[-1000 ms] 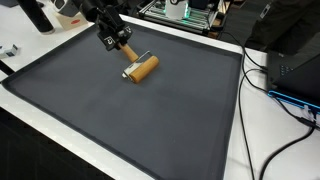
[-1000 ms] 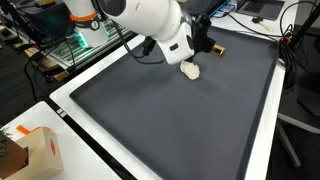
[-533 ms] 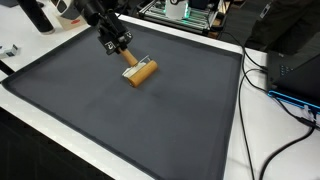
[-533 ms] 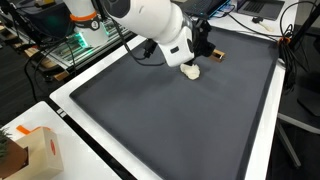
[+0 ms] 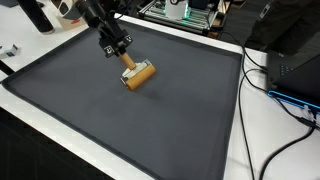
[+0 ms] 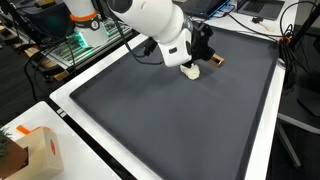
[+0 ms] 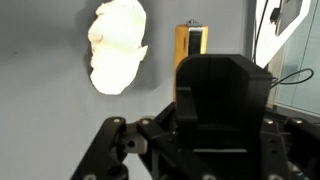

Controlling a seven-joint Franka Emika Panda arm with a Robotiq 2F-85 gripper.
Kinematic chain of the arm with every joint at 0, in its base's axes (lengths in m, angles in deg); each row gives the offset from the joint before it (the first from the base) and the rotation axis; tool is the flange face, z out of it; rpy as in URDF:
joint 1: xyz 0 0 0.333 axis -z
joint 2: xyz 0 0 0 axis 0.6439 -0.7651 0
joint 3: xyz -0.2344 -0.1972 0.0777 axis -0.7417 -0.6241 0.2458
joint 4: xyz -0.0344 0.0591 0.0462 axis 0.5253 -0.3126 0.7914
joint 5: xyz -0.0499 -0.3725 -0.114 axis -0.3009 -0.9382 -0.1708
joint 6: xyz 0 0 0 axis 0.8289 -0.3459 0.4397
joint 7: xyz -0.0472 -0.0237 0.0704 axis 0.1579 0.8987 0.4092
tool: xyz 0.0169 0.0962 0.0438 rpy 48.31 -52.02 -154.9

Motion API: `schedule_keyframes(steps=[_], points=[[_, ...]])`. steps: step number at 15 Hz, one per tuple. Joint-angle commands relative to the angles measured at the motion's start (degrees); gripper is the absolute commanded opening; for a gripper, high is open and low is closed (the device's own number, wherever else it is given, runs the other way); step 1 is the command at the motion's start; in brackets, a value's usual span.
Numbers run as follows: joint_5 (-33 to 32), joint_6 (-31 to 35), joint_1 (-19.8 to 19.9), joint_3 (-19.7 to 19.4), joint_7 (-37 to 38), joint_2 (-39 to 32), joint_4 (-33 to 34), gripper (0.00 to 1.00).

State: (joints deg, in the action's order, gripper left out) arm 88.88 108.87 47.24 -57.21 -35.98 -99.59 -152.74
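We read the gripper (image 5: 118,47) as clamped shut on the stem of the wooden roller (image 5: 140,75), which lies on the dark mat (image 5: 170,130) just centreward of the claw, barrel crosswise to the stem.

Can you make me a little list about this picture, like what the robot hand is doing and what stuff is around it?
Robot hand: gripper, shut, seemingly on the thin handle of the wooden roller
Thing held: wooden roller, thick end down by the mat, near its middle
Beside it: white lump, on the mat, apart from the roller in the wrist view
Underneath: dark mat
Off the mat: cardboard box; cables
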Motion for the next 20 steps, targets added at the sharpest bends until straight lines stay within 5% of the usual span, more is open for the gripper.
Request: schedule_keyframes(steps=[1, 10, 20], points=[[-1.5, 1.7, -0.6, -0.1, 4.1, 1.2, -1.0, 0.19], [-10.7, 0.6, -0.8, -0.8, 19.0, 3.4, -0.4, 0.19], [-33.9, -6.1, -2.5, -2.3, 49.1, 7.5, 4.2, 0.19]])
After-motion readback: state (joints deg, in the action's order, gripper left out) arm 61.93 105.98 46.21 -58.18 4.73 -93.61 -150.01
